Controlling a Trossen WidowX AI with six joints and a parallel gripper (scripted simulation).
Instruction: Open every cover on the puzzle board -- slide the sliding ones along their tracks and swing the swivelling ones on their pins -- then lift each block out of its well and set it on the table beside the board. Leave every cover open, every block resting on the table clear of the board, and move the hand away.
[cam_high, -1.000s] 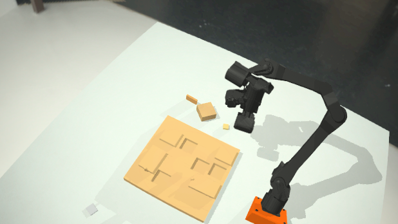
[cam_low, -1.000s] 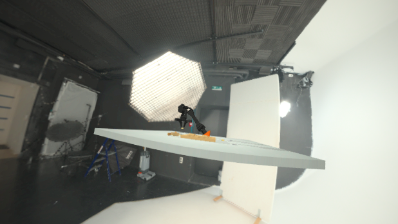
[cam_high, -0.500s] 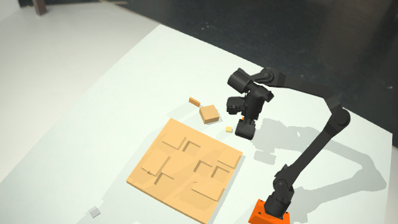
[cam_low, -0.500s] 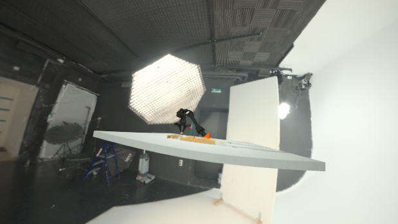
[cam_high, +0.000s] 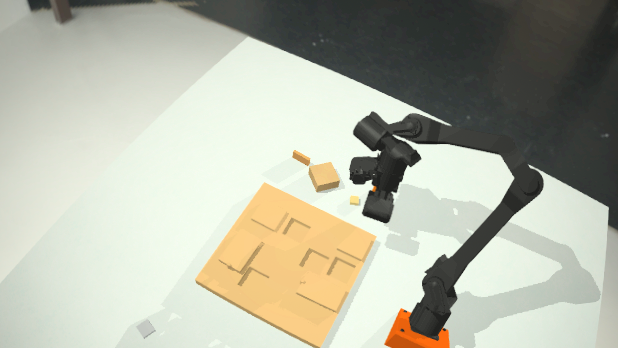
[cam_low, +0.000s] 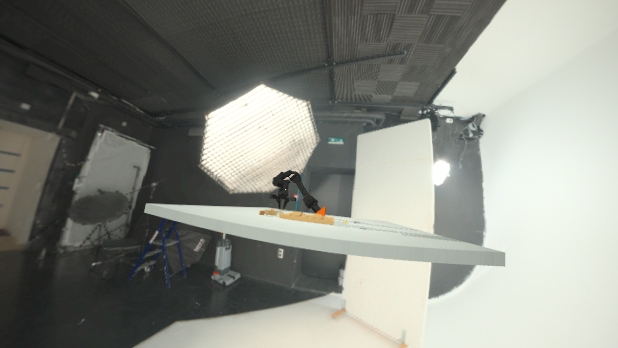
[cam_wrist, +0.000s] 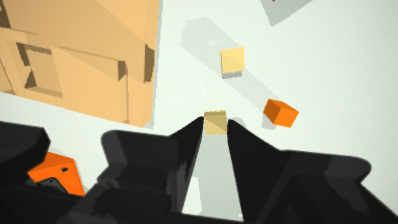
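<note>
My gripper (cam_wrist: 215, 122) is shut on a pale yellow block (cam_wrist: 215, 128), low over the table beside the board; whether the block touches the table is unclear. Another yellow block (cam_high: 354, 200) (cam_wrist: 233, 60) rests on the table off the board's edge. An orange block (cam_high: 374, 189) (cam_wrist: 281, 113) rests near it, mostly hidden by the hand in the top view. The puzzle board (cam_high: 280, 312) (cam_wrist: 115, 25) shows several open square wells, and no block shows in them. Cover panels (cam_high: 270, 217) (cam_high: 240, 250) (cam_high: 356, 247) (cam_high: 322, 291) lie beside the wells.
A larger wooden block (cam_high: 324, 176) and a thin wooden piece (cam_high: 301, 157) lie beyond the board's far edge. A small grey square (cam_high: 146, 328) lies off the near left corner. The orange arm base (cam_high: 417, 337) (cam_wrist: 65, 170) stands right of the board.
</note>
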